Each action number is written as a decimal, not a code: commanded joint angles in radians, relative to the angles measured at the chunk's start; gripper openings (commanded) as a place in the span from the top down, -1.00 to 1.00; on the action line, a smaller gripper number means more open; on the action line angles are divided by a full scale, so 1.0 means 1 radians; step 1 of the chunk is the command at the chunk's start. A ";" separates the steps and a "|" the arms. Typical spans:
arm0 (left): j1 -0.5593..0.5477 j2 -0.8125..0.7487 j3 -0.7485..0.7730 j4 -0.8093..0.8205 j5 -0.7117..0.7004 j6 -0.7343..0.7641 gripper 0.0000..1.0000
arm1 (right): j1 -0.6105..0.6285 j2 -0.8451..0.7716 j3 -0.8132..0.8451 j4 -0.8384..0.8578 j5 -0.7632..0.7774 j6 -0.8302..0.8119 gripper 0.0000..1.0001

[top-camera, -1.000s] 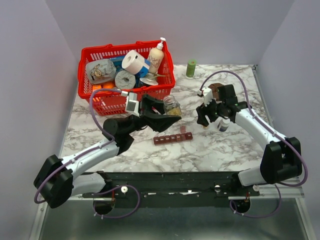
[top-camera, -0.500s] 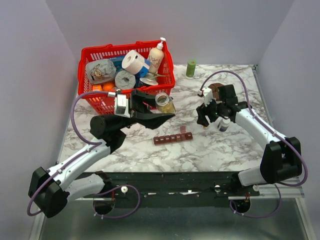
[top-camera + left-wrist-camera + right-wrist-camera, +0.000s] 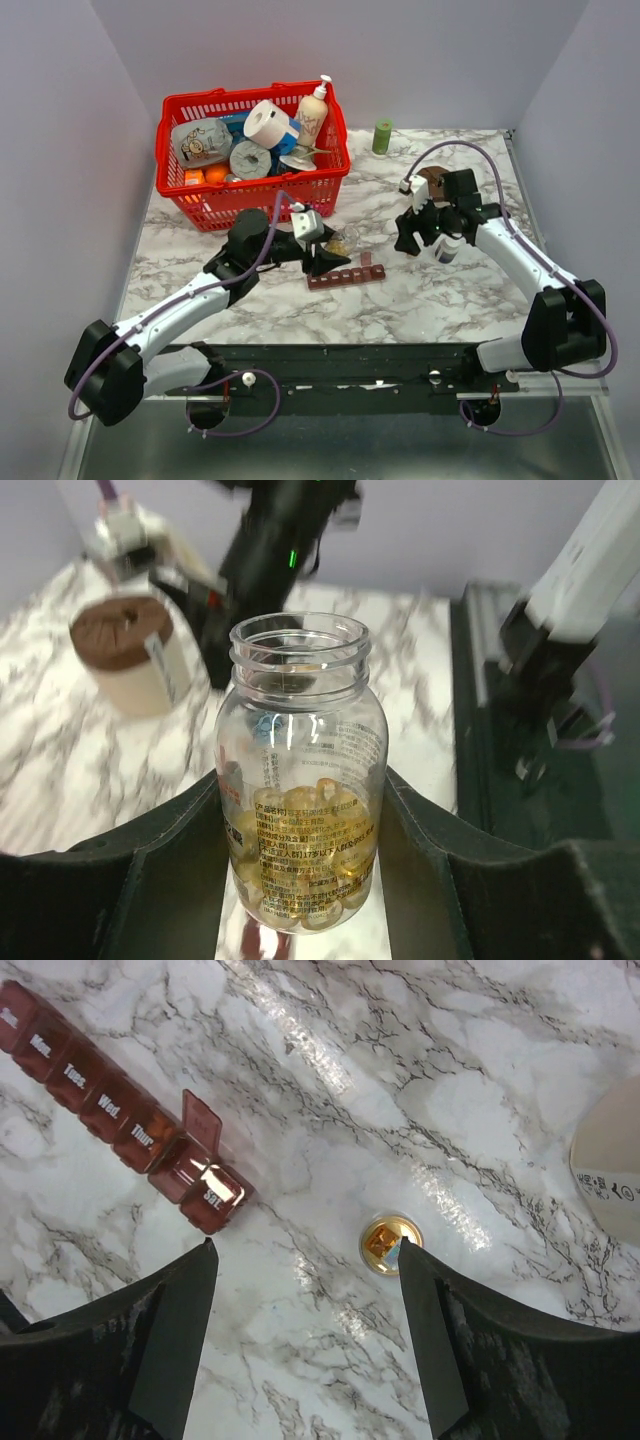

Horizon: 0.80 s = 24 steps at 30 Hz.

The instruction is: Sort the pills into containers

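Marble bench [image 3: 450, 300]; red basket [image 3: 200, 205] at its far left corner; right gripper [image 3: 302, 1260] hovers wide open toward the right edge; left gripper [image 3: 330, 256] clamps an uncapped clear bottle [image 3: 300, 760] near the maroon pill strip [image 3: 346, 276] lying mid-bench, one lid [image 3: 203, 1118] raised; yellow pills [image 3: 305, 875] fill the bottle's base.

In my clear bottle [image 3: 300, 730] the pills [image 3: 305, 875] are amber-yellow; the containers [image 3: 120, 1120] are maroon with white lettering, the table [image 3: 400, 1080] white, grey-veined marble.

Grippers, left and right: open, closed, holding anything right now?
Left gripper: closed on the uncapped clear pill bottle.
Right gripper: open, nothing between its fingers, over the marble table.
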 commanded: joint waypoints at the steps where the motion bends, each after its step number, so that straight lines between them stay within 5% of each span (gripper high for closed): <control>1: -0.012 0.077 0.034 -0.305 -0.045 0.316 1.00 | -0.043 -0.076 0.037 -0.050 -0.146 -0.006 -0.68; 9: -0.064 0.292 0.129 -0.454 -0.135 0.535 1.00 | -0.181 -0.169 0.060 -0.068 -0.252 0.048 -0.71; 24: -0.139 0.551 0.324 -0.690 -0.284 0.635 1.00 | -0.367 -0.209 0.043 -0.053 -0.195 0.088 -0.72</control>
